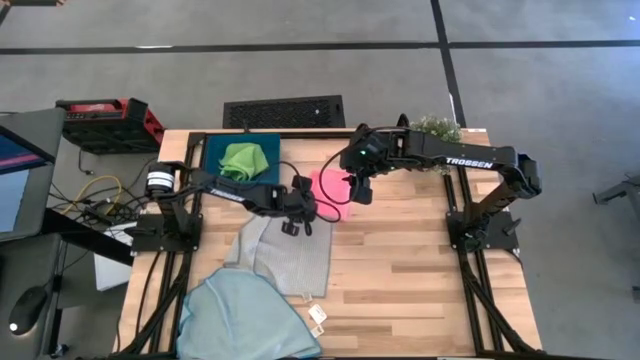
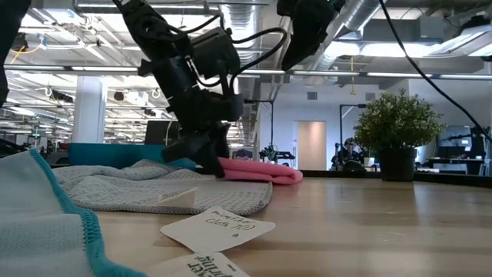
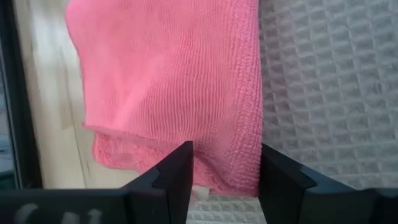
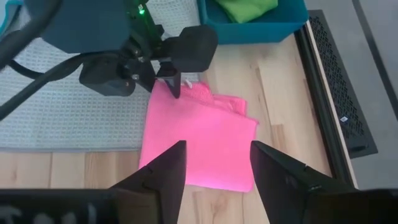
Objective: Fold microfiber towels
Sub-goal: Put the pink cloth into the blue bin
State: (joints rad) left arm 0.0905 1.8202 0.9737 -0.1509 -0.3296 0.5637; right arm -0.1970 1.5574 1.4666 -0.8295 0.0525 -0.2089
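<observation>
Two grippers are gathered over the pink towel [image 1: 330,188], and the coming move is judged to turn on which of them stands at its edge. The left gripper [image 1: 298,212] is set down at the towel's hem nearest the grey towel [image 1: 285,255]; in the left wrist view the folded pink edge [image 3: 186,93] is seen running straight ahead from between the two dark fingers [image 3: 177,174], which are parted with a corner of the cloth lying in the gap, not clearly pinched. In the low view that gripper [image 2: 207,158] is seen touching the table just at the end of the pink roll [image 2: 257,171].

The right gripper [image 1: 358,190] is held above the towel, apart from it; in the right wrist view its fingers [image 4: 165,171] are spread wide and empty, with the pink towel [image 4: 199,140] lying directly ahead and below, between them.

The towel is laid already folded, its long axis running from the left gripper's fingers away toward the right gripper's side. The left arm is judged the nearer for a grasp.

Beyond both grippers, the green towel [image 1: 245,160] is seen inside the teal tray [image 1: 212,150], and the light blue towel [image 1: 245,315] lies at the table's near edge.
</observation>
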